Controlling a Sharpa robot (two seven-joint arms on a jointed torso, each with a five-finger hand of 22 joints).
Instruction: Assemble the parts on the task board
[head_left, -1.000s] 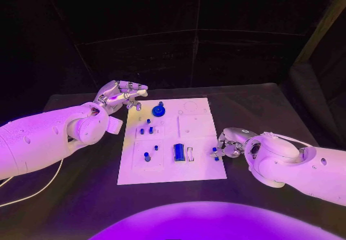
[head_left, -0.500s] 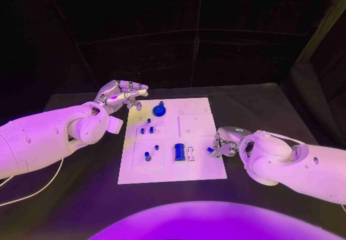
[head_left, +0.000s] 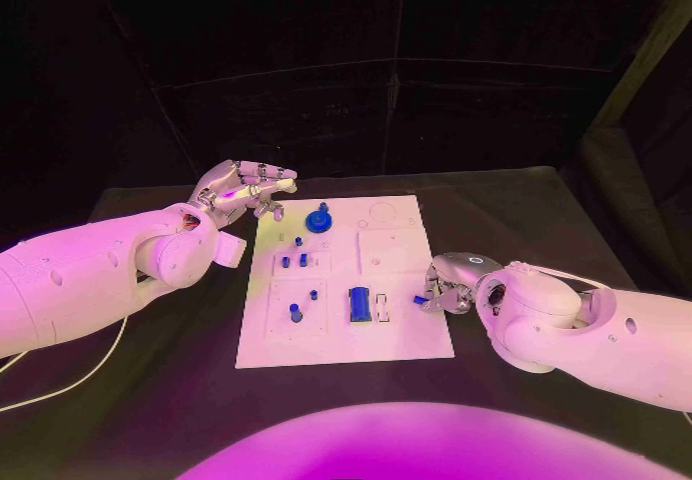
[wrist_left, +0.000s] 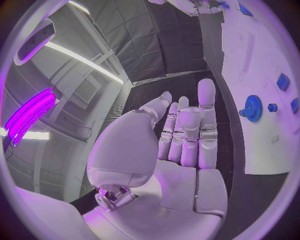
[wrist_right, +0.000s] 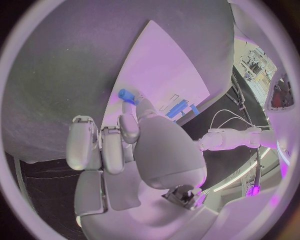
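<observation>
The white board (head_left: 346, 280) lay in the middle of the black table (head_left: 519, 210), with several blue parts on it. A round blue gear (head_left: 317, 221) sat near the far left corner, small blue pegs (head_left: 293, 261) stood in the left middle section, and a larger blue block (head_left: 358, 304) lay beside a pale slot toward the near side. By the look of it, some pieces were seated while others waited, so the assembly seemed partway done.

The right hand (head_left: 450, 290) hung at the board's right edge, pinching a small blue part (wrist_right: 127, 94) at its fingertips (wrist_right: 129, 128); that piece appeared not yet placed. The left hand (head_left: 242, 187) hovered off the far left corner, near the gear, fingers curled in loosely and holding nothing. Its likely job was the gear or nearby pegs, though that was only a guess.
</observation>
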